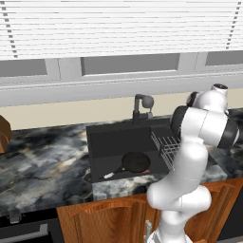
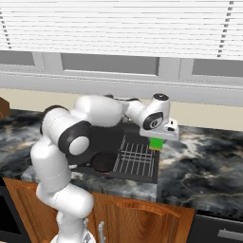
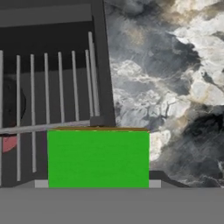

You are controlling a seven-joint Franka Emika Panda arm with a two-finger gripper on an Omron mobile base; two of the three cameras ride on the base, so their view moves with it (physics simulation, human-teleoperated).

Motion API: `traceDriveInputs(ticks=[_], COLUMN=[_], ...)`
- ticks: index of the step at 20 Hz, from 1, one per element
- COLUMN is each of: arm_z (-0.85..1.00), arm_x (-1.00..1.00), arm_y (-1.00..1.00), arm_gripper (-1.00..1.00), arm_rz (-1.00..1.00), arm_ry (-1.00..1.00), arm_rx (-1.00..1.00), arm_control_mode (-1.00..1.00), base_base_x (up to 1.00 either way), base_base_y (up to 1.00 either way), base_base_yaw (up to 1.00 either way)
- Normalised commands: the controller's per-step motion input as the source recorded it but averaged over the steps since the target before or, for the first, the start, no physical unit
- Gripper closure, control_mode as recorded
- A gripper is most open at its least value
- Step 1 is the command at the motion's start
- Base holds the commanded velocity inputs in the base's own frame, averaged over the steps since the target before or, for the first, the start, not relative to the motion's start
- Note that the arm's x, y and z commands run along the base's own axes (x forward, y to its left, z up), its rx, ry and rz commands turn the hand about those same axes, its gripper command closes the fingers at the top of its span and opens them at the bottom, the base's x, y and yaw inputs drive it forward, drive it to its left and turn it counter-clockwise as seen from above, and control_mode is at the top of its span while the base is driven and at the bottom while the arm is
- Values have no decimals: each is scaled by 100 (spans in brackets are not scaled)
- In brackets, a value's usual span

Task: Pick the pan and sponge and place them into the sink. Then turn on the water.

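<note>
In the hand view the sponge fills the lower middle, its bottom edge against a grey band, and the end effector's fingertips beside it are hard to make out. It sits clamped between the jaws, held above the boundary where the sink's right rim meets the marbled counter. Behind the sponge, the grey bars of the wire rack run away from the camera, and a small piece of the reddish drain spot peeks out at the left edge.

From the right base view the end effector hangs over the right edge of the sink, with the green sponge showing just beneath the white hand; the fingers themselves are too small to tell apart. The pan lies on the sink floor left of the rack, only its handle's end hidden by the arm's white lower link.

The left base view gives the pan whole, lying flat in the basin with its handle pointing toward the near left corner, light tip nearest the front wall. The arm's bulk covers much of the rack here. Farther back, the dark faucet stands behind the sink.
</note>
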Motion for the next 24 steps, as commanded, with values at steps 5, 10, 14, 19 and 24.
traceDriveInputs(ticks=[5, 10, 14, 19, 24], arm_z=[9, 1, 0, -2, -2], arm_x=[-12, -5, -6, -8, -8], arm_y=[62, 62, 62, 62, 62], arm_gripper=[100, 100, 100, 100, 100], arm_rz=[0, 0, 0, 0, 0], arm_ry=[-2, 0, -1, -1, -1], arm_rx=[-3, -3, -2, -2, -2], arm_control_mode=[-100, -100, -100, -100, -100], base_base_x=[0, 0, 0, 0, 0], base_base_y=[0, 0, 0, 0, 0], base_base_yaw=[0, 0, 0, 0, 0])
